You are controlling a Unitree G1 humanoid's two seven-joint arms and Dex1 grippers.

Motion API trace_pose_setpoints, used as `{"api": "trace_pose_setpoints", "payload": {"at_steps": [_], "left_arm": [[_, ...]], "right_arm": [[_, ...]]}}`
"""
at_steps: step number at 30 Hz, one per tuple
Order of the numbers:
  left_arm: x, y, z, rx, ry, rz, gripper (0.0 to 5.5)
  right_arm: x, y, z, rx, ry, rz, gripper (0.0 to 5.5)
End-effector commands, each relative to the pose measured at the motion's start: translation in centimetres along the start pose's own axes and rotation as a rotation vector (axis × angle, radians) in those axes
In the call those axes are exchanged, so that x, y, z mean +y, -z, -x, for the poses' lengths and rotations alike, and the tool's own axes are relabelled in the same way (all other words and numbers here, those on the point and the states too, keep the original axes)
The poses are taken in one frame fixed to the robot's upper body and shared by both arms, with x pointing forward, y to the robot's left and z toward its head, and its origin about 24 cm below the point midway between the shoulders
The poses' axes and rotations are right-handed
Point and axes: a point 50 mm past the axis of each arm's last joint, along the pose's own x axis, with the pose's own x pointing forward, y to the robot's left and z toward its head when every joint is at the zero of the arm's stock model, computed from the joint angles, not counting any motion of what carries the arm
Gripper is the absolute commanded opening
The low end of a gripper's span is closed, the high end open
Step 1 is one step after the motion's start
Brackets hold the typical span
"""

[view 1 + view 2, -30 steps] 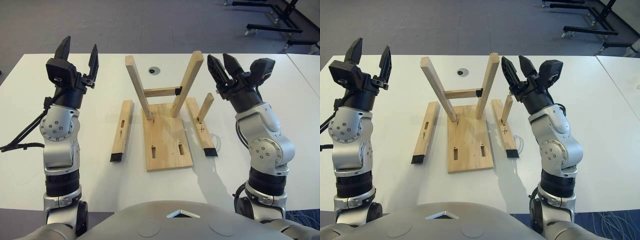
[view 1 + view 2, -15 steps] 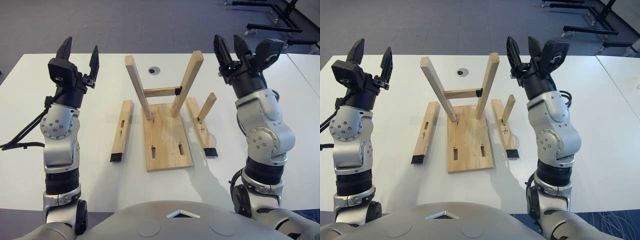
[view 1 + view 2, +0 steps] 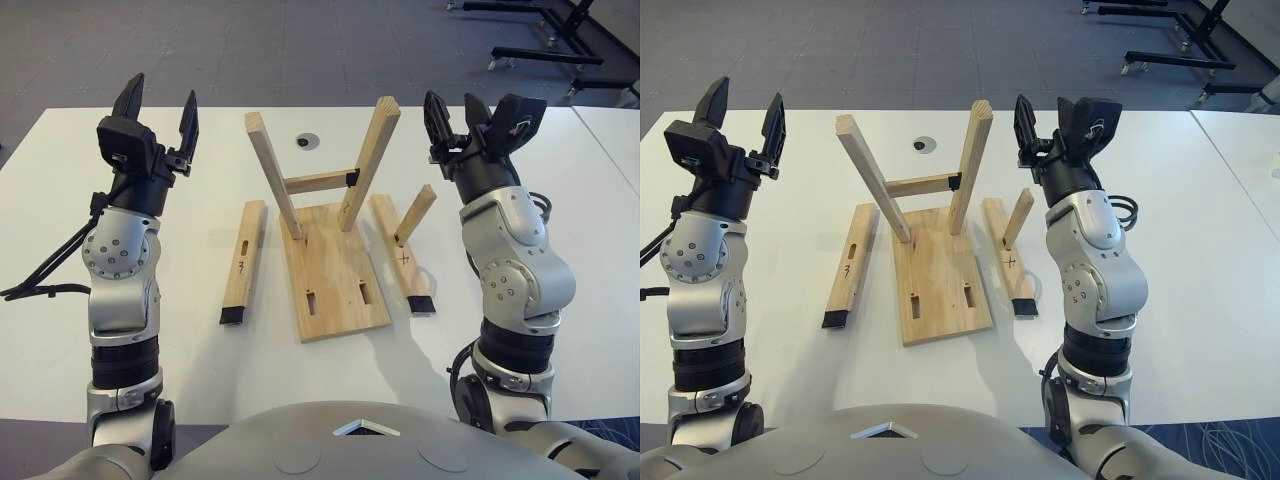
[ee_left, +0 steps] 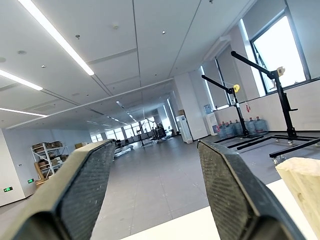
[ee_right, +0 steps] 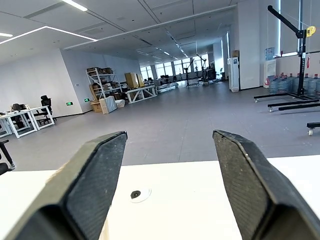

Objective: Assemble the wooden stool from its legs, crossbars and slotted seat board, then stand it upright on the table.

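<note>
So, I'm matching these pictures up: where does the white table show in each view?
Left eye view: white table spans the middle, under the seat board.
Right eye view: table across the middle too.
Left wrist view: table strip at the bottom edge.
Right wrist view: table as the lower band.
Shared landmark: its round cable hole.

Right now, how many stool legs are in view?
4. Two stand on the seat board, joined by a crossbar: left upright leg and right upright leg. Two lie on the table: left flat leg and right flat leg, either side of the board. None seem hidden.
</note>
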Motion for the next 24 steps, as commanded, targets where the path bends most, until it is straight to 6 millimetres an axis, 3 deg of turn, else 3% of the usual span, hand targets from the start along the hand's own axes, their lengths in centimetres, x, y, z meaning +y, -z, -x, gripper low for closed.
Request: {"api": "trace_pose_setpoints", "payload": {"at_steps": [1,12,14,15,18,19,21,24], "left_arm": [[-0.2,0.0,-0.1,-0.005,0.002,-0.009,2.97],[-0.4,0.1,0.2,-0.003,-0.009,-0.008,2.97],[-0.4,0.1,0.3,-0.002,-0.008,-0.007,2.97],[-0.5,0.1,0.3,-0.001,-0.003,-0.005,2.97],[-0.8,0.2,0.0,0.004,0.024,0.007,2.97],[-0.9,0.2,-0.1,0.003,0.035,0.010,2.97],[-0.8,0.1,-0.4,-0.002,0.044,0.007,2.97],[-0.8,0.2,-0.2,0.002,0.033,0.006,2.97]], "right_arm": [[0.4,-0.1,-0.5,0.026,-0.015,0.025,3.17],[0.3,-2.6,-2.0,-0.065,-0.026,0.028,3.17],[0.1,-2.0,-1.6,-0.047,-0.019,0.026,3.17],[-0.3,-0.1,-1.2,0.033,-0.010,0.037,3.17],[-2.6,12.7,2.7,0.600,-0.016,0.120,3.17],[-3.4,15.1,3.9,0.716,0.003,0.138,3.17],[-3.9,15.5,3.8,0.735,0.023,0.107,3.17],[-3.0,13.0,2.1,0.606,-0.001,0.015,3.17]]}}
